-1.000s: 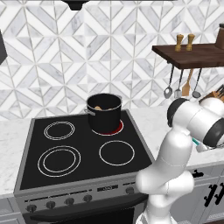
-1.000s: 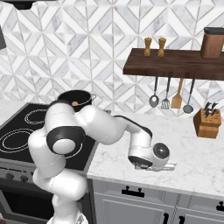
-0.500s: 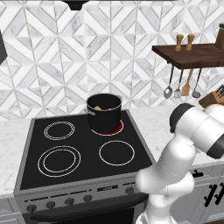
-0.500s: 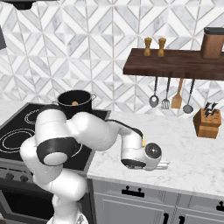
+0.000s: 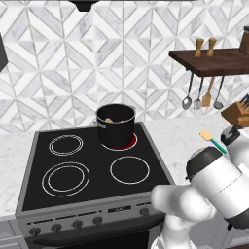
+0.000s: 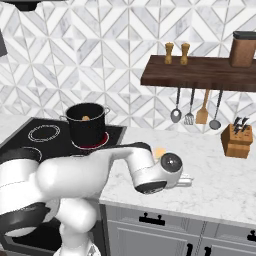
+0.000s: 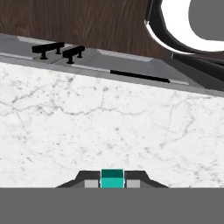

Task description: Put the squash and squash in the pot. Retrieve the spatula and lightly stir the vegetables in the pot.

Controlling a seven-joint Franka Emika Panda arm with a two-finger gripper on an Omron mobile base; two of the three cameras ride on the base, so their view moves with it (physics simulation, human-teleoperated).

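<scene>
Clamping the teal handle of the spatula [image 7: 112,178], the gripper [image 7: 112,183] sits nearly shut low over the marble counter [image 7: 109,131], well right of the pot [image 5: 115,125]. A tan squash piece [image 5: 109,120] shows inside the pot. The slim handle could twist or slip during the swing to the pot, since the grip looks narrow.

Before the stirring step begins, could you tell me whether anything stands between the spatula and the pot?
Nothing visible does. The pincer is shut on the spatula over the marble counter; toward the open pot lie bare counter and flat stovetop.
</scene>
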